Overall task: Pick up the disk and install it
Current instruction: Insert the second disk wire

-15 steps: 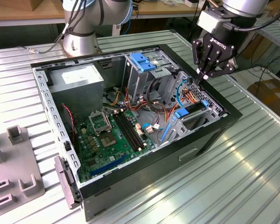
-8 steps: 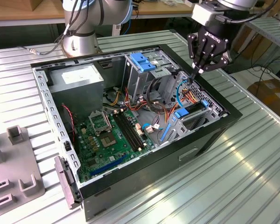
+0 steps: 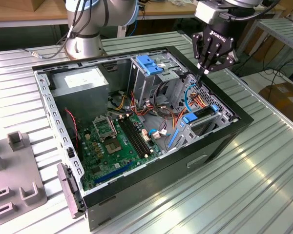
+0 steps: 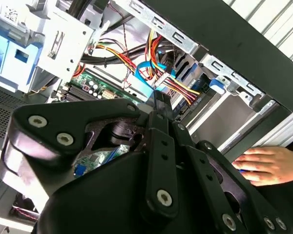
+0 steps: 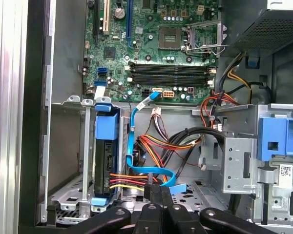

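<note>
With its fingers pressed together on a blue cable, our gripper [image 3: 203, 72] hovers above the open computer case [image 3: 219, 141], where we see the disk [image 5: 106, 161] seated on edge in its bay beside tangled cables [image 5: 156, 146], a hand [image 4: 268, 165] resting outside.

Silver-grey arm [image 3: 88, 24], blue joint cap, black cables; black pincer [image 3: 205, 71], silver screws, white lettering

Open computer case [image 3: 219, 141], green motherboard [image 3: 112, 141]
</note>
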### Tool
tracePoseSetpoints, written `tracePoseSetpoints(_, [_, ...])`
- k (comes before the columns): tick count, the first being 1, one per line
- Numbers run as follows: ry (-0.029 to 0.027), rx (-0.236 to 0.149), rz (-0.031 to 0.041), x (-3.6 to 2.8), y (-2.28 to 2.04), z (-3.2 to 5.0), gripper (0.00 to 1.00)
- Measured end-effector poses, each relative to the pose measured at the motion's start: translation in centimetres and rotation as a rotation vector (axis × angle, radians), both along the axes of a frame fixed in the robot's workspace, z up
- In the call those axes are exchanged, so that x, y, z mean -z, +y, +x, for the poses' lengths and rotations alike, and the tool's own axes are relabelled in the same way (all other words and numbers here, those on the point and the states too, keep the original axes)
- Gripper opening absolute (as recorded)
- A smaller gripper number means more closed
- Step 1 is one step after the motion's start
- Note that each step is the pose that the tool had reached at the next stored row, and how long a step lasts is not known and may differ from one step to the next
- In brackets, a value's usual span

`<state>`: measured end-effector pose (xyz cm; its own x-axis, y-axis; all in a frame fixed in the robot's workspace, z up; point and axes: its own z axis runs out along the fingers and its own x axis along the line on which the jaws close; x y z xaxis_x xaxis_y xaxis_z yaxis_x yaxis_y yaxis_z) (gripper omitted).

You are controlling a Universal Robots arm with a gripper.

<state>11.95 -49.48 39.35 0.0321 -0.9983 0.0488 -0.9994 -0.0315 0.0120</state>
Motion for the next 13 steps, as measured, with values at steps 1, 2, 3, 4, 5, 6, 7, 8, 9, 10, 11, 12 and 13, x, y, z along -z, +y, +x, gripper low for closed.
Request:
tracePoseSetpoints(1, [0.0, 0.0, -0.0001, 0.0, 0.0, 0.0, 0.11])
tracePoseSetpoints(2, [0.0, 0.0, -0.0002, 0.03, 0.01, 0.0, 0.11])
tracePoseSetpoints(3, [0.0, 0.0, -0.0006, 0.03, 0.01, 0.01, 0.17])
tracePoseSetpoints(4, [0.0, 0.0, -0.0007, 0.03, 0.0, 0.01, 0.17])
tracePoseSetpoints(5, [0.0, 0.0, -0.0008, 0.03, 0.0, 0.01, 0.17])
tracePoseSetpoints(6, [0.0, 0.0, -0.0007, 0.04, 0.0, 0.01, 0.17])
tracePoseSetpoints(7, [0.0, 0.0, -0.0007, 0.04, 0.0, 0.01, 0.17])
tracePoseSetpoints(8, [0.0, 0.0, -0.0007, 0.04, 0.0, 0.01, 0.17])
tracePoseSetpoints(9, [0.0, 0.0, -0.0007, 0.04, 0.01, 0.01, 0.18])
tracePoseSetpoints(10, [0.0, 0.0, -0.0007, 0.05, 0.01, 0.02, 0.18])
tracePoseSetpoints(11, [0.0, 0.0, -0.0006, 0.05, 0.01, 0.01, 0.25])
tracePoseSetpoints(12, [0.0, 0.0, -0.0007, 0.05, 0.0, 0.01, 0.25])
tracePoseSetpoints(13, [0.0, 0.0, -0.0006, 0.05, 0.0, 0.01, 0.25])
